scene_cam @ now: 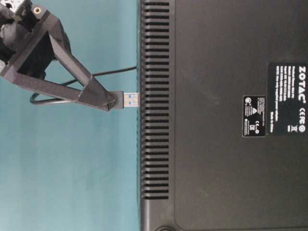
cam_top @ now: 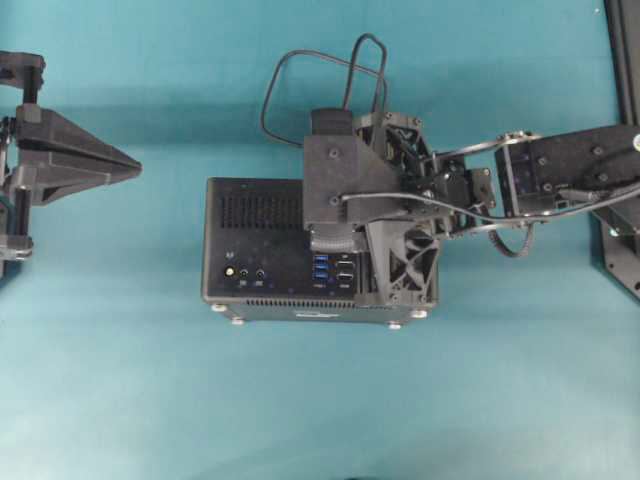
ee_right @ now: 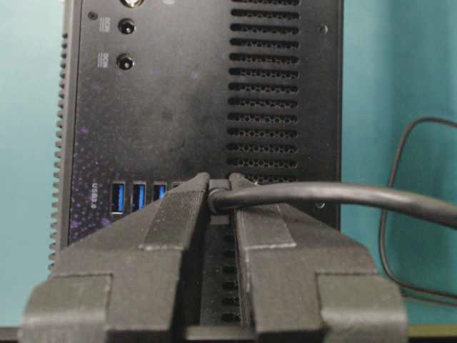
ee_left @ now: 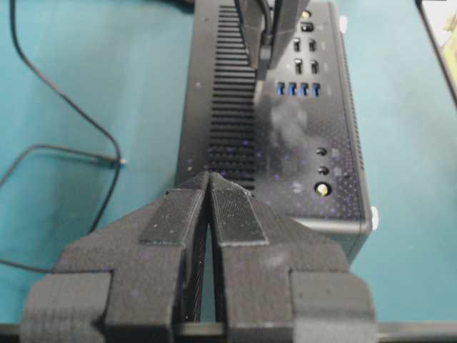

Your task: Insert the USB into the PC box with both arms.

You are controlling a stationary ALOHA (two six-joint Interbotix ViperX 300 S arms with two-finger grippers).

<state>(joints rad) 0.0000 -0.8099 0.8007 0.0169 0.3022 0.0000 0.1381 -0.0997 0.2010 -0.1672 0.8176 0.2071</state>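
The black PC box [cam_top: 255,250] lies in the middle of the teal table with its port face up. My right gripper [ee_right: 218,184] is shut on the USB plug [scene_cam: 130,99] and holds it down against the port face. The plug's metal tip touches the face beside the blue USB ports [ee_right: 136,196], next to the vent grille. Most of the metal still shows. The USB cable [cam_top: 320,70] loops behind the box. My left gripper [cam_top: 133,165] is shut and empty, well left of the box. It also shows in the left wrist view [ee_left: 208,177].
The right arm [cam_top: 570,170] reaches in over the box from the right. A loose cable [ee_left: 71,114] lies on the table beside the box. A dark frame [cam_top: 625,60] stands at the right edge.
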